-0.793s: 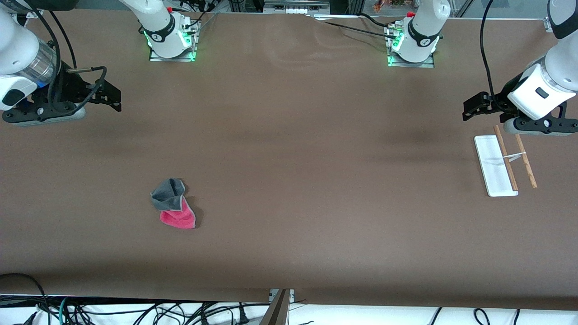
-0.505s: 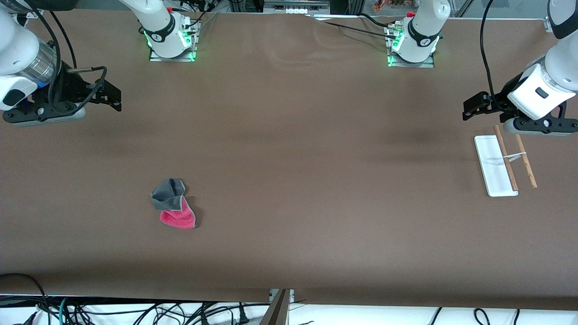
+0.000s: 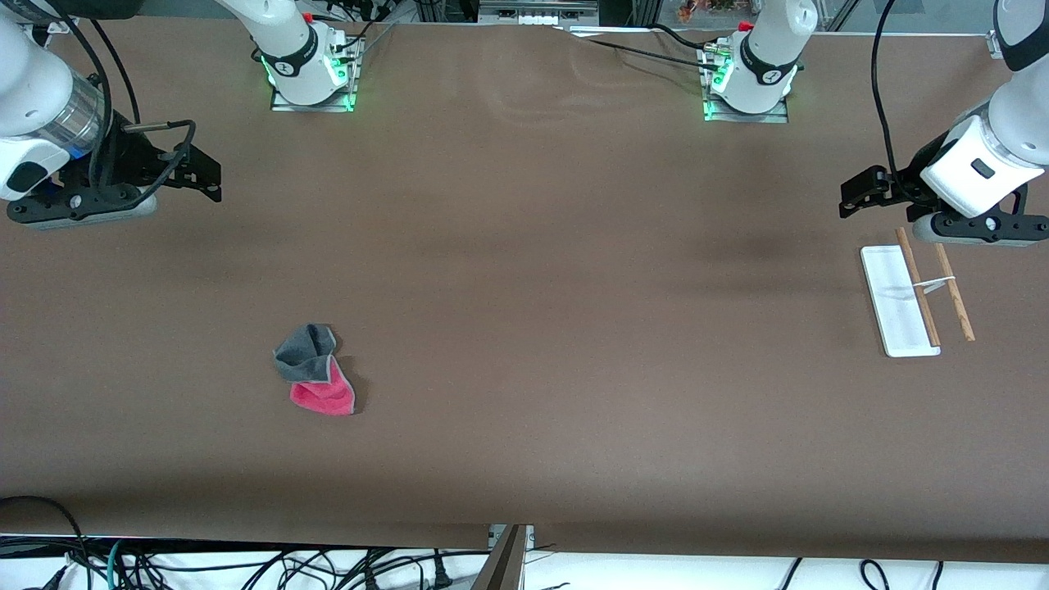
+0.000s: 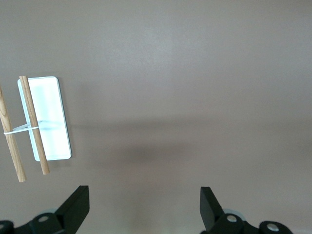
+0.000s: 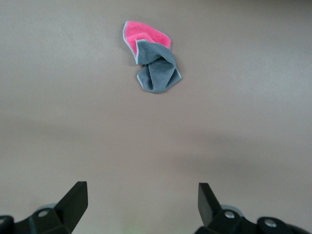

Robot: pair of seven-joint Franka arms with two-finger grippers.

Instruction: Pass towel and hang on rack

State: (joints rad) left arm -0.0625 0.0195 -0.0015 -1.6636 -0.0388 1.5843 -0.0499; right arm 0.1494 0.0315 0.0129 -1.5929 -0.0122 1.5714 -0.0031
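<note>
Seeing the towel (image 3: 314, 370) lying crumpled on the surface (image 3: 533, 287) at about eight o'clock in the front view, grey face folded over pink-red, well apart from everything else; noting the rack (image 3: 914, 297) standing at about three o'clock, toward the left arm's end; finding the right end effector (image 3: 211, 180) hanging over bare surface at about ten o'clock with jaws spread wide and holding nothing; finding the left end effector (image 3: 852, 197) hovering at about two o'clock, just beside the rack's rods, likewise wide and empty, apparently waiting; judging nothing of the task as done yet; expecting trouble first at the pick, pinching only the top fold and letting the cloth slide out on the lift, or digging fingertips into the brown covering by descending too low; fearing next a drop at the handover, releasing before the other grip is closing firmly; worrying lastly about the rack, looking light and thin-rodded, tipping or skidding under a clumsy brush from the nearby left end effector, or shedding a towel draped off-centre.
</note>
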